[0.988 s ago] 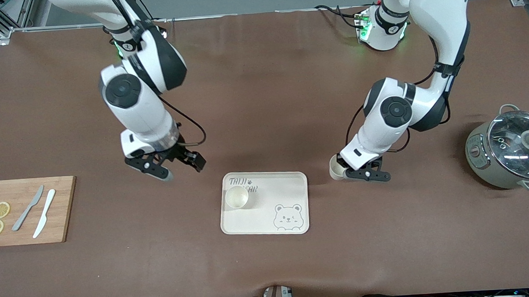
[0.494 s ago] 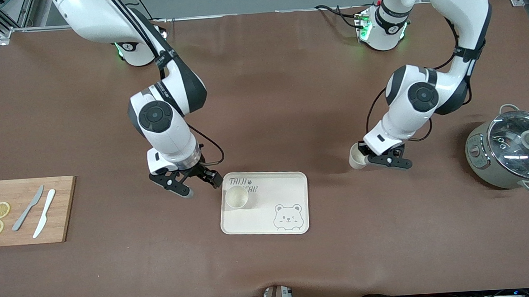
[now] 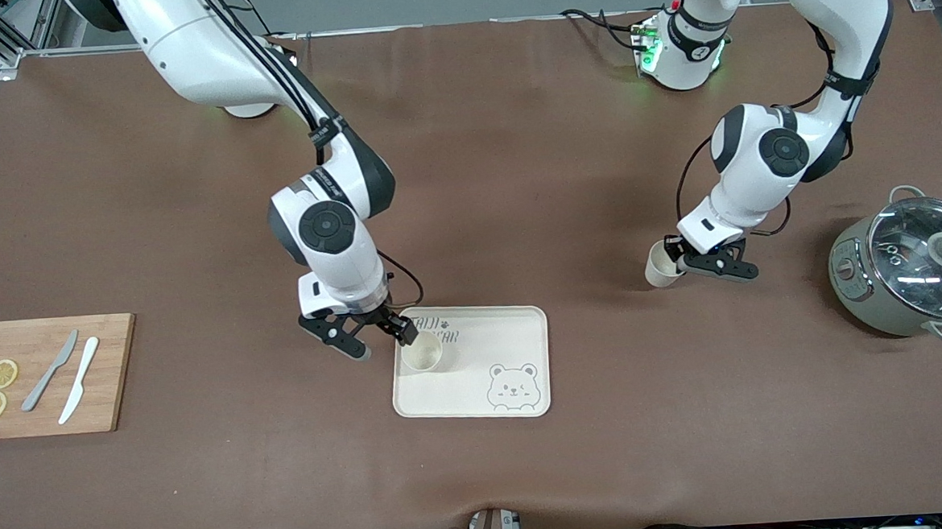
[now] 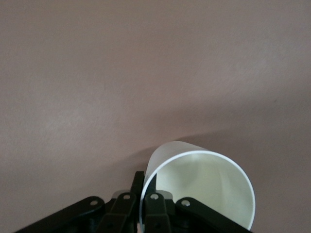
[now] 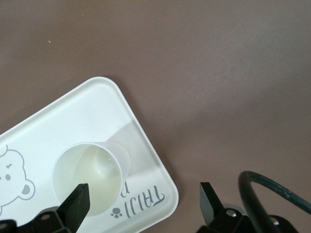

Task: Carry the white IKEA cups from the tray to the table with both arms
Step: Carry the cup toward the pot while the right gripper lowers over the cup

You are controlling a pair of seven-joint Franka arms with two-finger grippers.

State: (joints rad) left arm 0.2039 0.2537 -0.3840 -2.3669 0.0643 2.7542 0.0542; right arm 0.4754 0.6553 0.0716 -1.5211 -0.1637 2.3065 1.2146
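One white cup stands upright on the bear-printed tray, at its corner toward the right arm's end. My right gripper is open and empty over that corner, with one finger over the cup and the other over the table beside the tray. The right wrist view shows the cup, the tray and the spread gripper. My left gripper is shut on the rim wall of the second white cup and holds it tilted over the bare table between tray and pot. The left wrist view shows this cup pinched by the gripper.
A wooden cutting board with two knives and two lemon slices lies at the right arm's end. A grey pot with a glass lid stands at the left arm's end. The brown table surface runs all around the tray.
My right gripper has moved down from over the table beside the tray to the tray's corner by the cup. My left gripper has carried its cup away from the tray toward the pot.
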